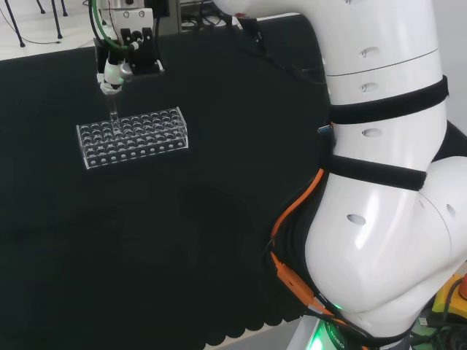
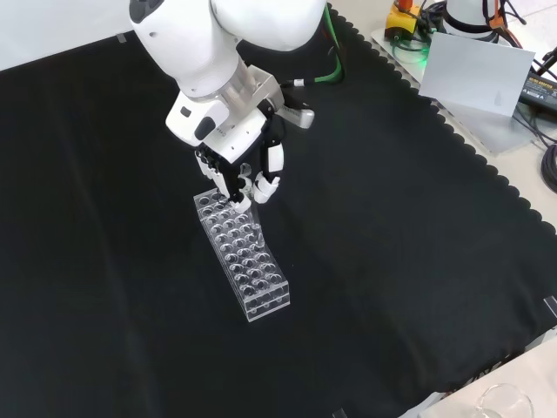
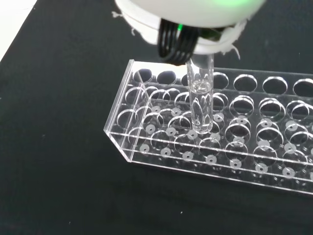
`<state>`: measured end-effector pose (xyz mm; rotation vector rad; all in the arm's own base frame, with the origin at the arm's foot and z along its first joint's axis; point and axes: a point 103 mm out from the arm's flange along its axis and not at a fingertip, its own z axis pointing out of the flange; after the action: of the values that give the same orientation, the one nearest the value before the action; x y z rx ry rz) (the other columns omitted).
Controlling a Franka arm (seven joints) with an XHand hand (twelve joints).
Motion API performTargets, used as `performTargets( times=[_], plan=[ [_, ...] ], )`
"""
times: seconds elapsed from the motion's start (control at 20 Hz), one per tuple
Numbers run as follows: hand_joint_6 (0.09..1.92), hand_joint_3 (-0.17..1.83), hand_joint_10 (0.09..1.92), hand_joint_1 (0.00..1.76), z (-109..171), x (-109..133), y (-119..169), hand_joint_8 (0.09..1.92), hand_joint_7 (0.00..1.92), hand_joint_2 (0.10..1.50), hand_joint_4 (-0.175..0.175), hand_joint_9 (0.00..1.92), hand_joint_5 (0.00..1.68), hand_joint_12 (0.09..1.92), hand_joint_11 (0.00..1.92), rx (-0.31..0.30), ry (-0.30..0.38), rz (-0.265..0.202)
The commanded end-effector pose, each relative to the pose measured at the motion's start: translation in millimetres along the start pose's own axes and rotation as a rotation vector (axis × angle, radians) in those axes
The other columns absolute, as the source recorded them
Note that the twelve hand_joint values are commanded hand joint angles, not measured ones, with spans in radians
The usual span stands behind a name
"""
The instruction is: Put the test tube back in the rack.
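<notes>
A clear test tube [image 3: 200, 100] hangs upright from the hand [image 3: 190, 14], whose fingers are pinched on its upper part. The tube's rounded lower end shows against the holes near one end of the clear plastic rack [image 3: 146, 156]; I cannot tell whether it has entered a hole. In the head view the hand [image 1: 117, 69] is above the rack's left part [image 1: 157, 138], with the tube [image 1: 114, 111] pointing down at it. In the front view the hand [image 2: 245, 178] hovers over the far end of the rack [image 2: 257, 279].
The arm's white links [image 1: 387, 182] stand at the head view's right. In the front view a grey sheet [image 2: 474, 70] and cables lie beyond the cloth's scalloped edge at top right. A clear glass vessel [image 2: 505, 406] sits at bottom right.
</notes>
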<state>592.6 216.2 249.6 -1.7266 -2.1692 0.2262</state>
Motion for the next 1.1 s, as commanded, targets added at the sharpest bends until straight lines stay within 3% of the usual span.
performTargets(
  times=[0.05,1.1],
  plan=[
    [0.15,0.60,0.89,1.33,-2,-3,7,0.71,1.39,0.66,-0.175,1.55,1.38,1.18,1.25,-0.010,-0.023,0.000],
    [0.14,0.60,0.89,1.33,5,-8,7,0.71,1.39,0.66,-0.175,1.55,1.38,1.18,1.25,0.002,0.000,0.011]
  ],
)
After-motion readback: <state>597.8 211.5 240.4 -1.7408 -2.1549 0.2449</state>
